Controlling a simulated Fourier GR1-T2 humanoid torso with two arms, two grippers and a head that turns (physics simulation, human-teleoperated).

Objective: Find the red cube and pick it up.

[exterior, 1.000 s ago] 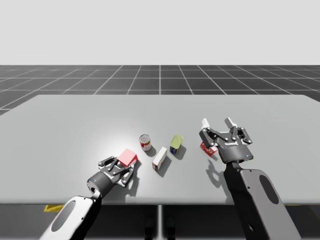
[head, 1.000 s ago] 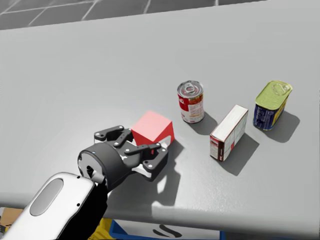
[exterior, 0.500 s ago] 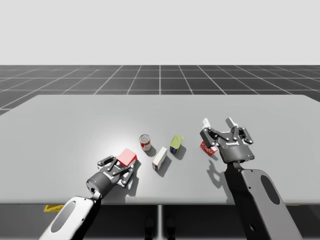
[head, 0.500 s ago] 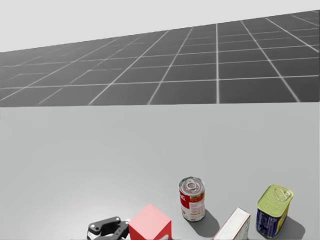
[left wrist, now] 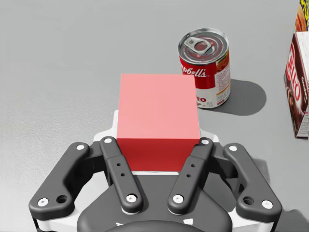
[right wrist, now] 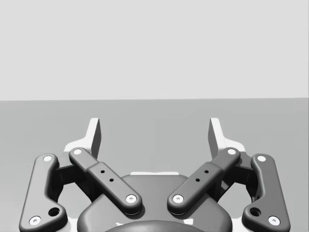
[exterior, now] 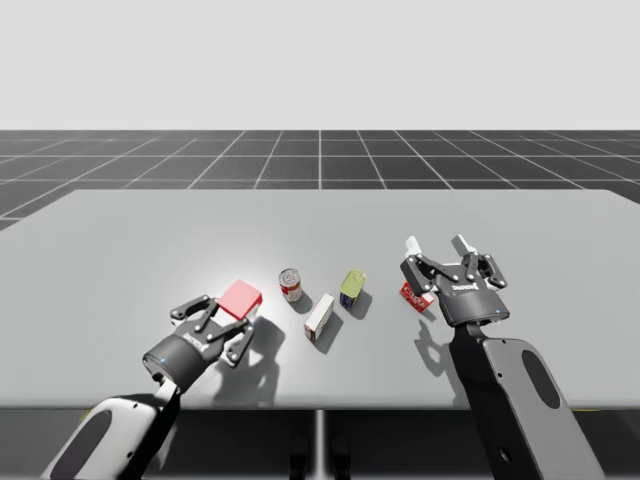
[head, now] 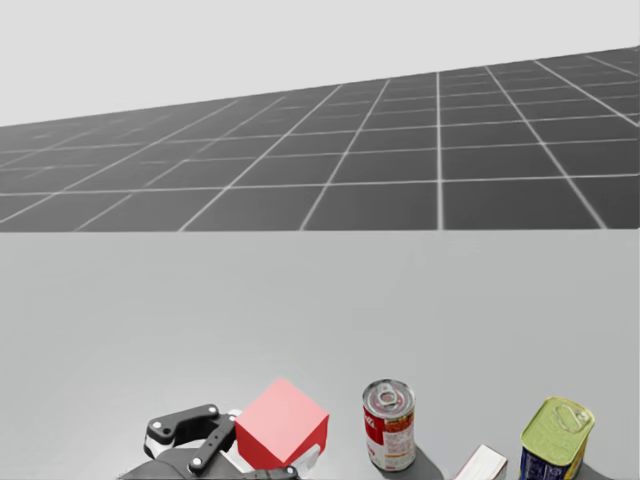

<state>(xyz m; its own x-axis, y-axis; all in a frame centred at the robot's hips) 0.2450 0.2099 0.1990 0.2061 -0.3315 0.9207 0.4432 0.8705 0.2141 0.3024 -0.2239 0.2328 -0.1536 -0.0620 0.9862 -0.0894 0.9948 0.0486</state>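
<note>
Already gripped: the solid red cube [left wrist: 158, 118] sits between my left gripper's [left wrist: 157, 134] fingers, which press on two opposite sides of it.
Its shadow lies apart from it on the grey tabletop [exterior: 130, 250], so I judge it slightly raised, with only a clear lift left. My left arm reaches forward low. My right gripper [right wrist: 155, 131] hovers well aside, fingers spread and empty.

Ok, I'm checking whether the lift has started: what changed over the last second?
My left gripper, shut on the red cube, has carried it upward and to the left. My head has turned upward. My right gripper, the red can, the white box and the green can stayed put.
</note>
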